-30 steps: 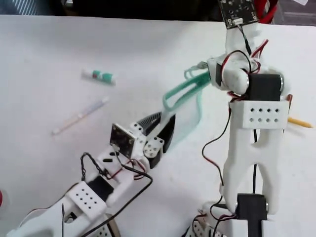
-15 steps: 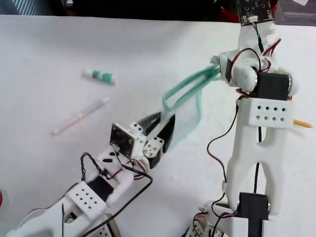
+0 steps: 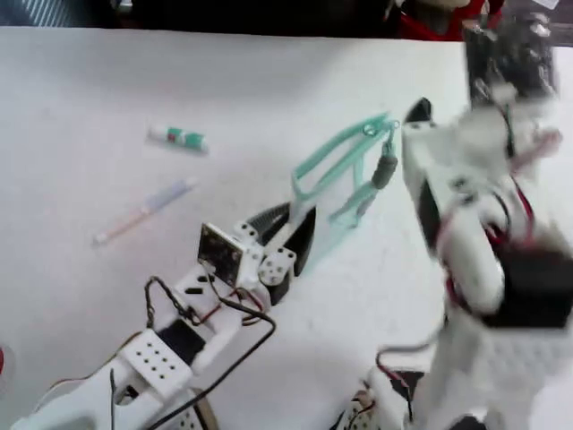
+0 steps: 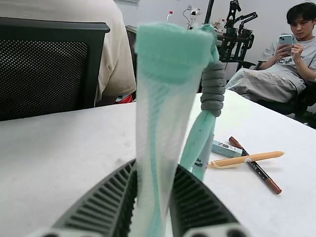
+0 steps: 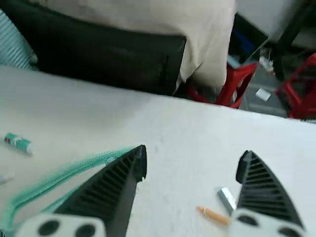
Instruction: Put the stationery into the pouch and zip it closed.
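White tabletop [image 3: 98, 81] ran under both my arms, with dark mesh-backed chairs [image 4: 44, 69] standing past its far edge. My left gripper [image 3: 300, 215] was pressed in on one end of the see-through mint-green mesh pouch [image 3: 340, 215], its ribbed black fingers [image 4: 106, 202] on either side of the fabric. From that grip the pouch rose and leaned away toward my other arm. My right gripper [image 5: 193, 153] was spread wide near the pouch's far end. One fingertip sat just beside the green zip edge, and I could not tell whether it touched.

Well apart from the pouch, on my left side, lay a long pale translucent pen [image 3: 143, 211]. Beyond it was a short white tube with green and red marks [image 3: 179, 138]. On the other side of the pouch an orange pencil [image 4: 247, 159] lay crossed over a slim brown pen [image 4: 254, 165], with a small teal box [image 4: 226, 148] just beside them. Near the orange pencil's tip lay a small silver piece [image 5: 227, 198]. A ribbed grey zip pull [image 4: 213, 89] hung at the pouch's upper end.
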You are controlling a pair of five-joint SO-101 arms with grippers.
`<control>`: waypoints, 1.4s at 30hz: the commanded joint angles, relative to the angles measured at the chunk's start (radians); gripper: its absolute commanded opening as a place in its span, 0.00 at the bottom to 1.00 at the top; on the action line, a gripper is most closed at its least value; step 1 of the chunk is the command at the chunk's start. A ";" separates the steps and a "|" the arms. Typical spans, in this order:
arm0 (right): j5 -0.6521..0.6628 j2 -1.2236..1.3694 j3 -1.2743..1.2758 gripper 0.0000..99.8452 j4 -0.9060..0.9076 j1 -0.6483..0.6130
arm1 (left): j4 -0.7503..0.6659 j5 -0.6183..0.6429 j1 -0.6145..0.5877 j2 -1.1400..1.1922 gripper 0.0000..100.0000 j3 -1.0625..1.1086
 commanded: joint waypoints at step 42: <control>1.257 0.944 0.516 0.18 -0.727 0.613 | 0.025 0.000 -0.016 0.015 0.02 0.014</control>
